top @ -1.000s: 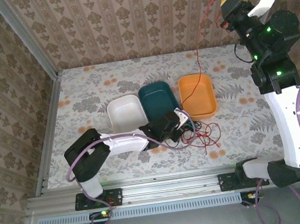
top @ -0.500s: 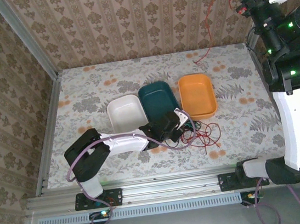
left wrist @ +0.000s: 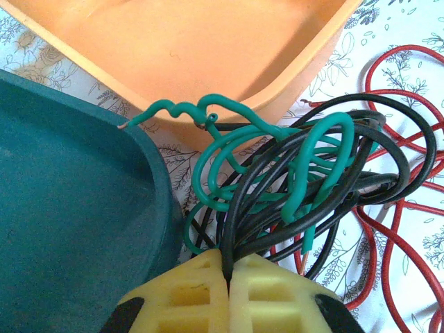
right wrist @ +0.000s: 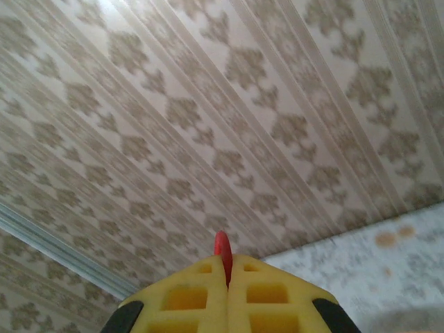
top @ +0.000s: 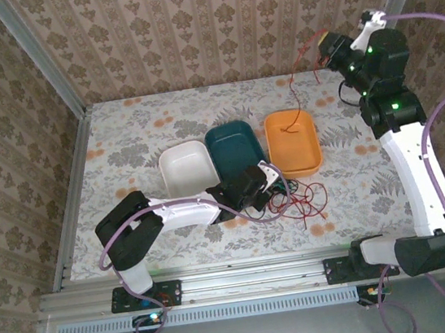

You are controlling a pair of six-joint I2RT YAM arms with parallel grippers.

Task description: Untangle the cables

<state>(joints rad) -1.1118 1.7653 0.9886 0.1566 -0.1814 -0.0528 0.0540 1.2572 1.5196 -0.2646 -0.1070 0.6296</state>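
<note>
Centrally, the left gripper [left wrist: 227, 272] is clenched, its yellow fingers [left wrist: 187, 295] pressed together on a black cable [left wrist: 227, 236] that rises from the seam between them. Just beyond the fingertips the cables [top: 293, 200] form one knot: black loops are threaded through a green cable [left wrist: 303, 182], and a red cable [left wrist: 400, 50] curls on the floral table [top: 136, 137] to the right. The knot lies on the table against the near walls of the teal tray [left wrist: 69, 208] and the orange tray [left wrist: 208, 41]; one bare green end points toward the teal rim. In the top view the left arm reaches low across the table from its base, and a white tray [top: 186, 170] sits left of the teal one.

The right gripper [right wrist: 227, 267] is likewise closed, pinching a red strand [right wrist: 222, 246] whose tip stands up between its yellow fingers. From above, this gripper [top: 325, 44] is raised high at the far right before the patterned wall. The red strand hangs from it in a slack line, and its lower end rests inside the orange tray.
</note>
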